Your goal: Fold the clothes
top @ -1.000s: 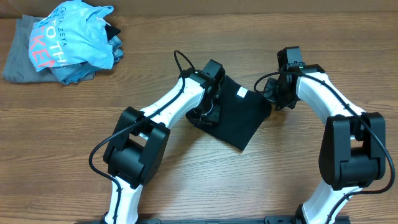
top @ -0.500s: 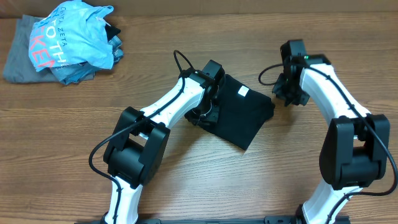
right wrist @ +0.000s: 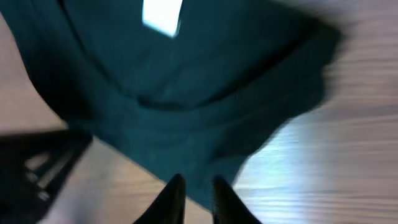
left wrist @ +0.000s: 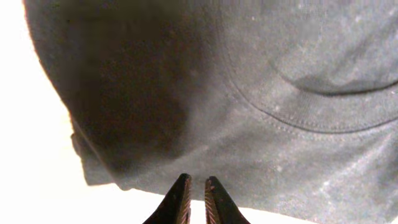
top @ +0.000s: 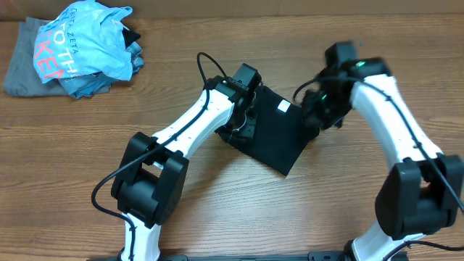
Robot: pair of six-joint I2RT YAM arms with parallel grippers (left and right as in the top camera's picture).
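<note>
Overhead and wrist views of the folding scene. The plain black short-sleeved T-shirt of soft fabric (top: 279, 134) lies as a compact, roughly diamond-shaped bundle on the brown wood-grain table (top: 217, 203), directly between the two end effectors. Its small white neck tag (top: 283, 106) faces up, nearer the right gripper than the left.

Left gripper (top: 243, 122): positioned over the shirt's edge on its own side, low against the cloth. In the left wrist view the left gripper (left wrist: 194, 182) has its two dark fingertips drawn almost together, with only a thin slit between them. They sit at the hem of the black fabric, and the curved stitched collar seam (left wrist: 273, 115) lies ahead of them. No cloth is visible in the slit.

Right gripper (top: 317, 116): positioned at the opposite corner of the shirt, raised well above it. In the right wrist view the right gripper (right wrist: 196, 183) shows fingertips close together with a narrow gap, above the fabric's near edge. The white tag (right wrist: 163, 15) lies well ahead of them. This view is motion-blurred, so it cannot be told whether the fingers are closed or whether they catch any cloth.

Well apart from both grippers, beyond the left arm at the far corner of the table, a crumpled light blue shirt with pink lettering (top: 87, 43) rests on a grey garment (top: 18, 76).
</note>
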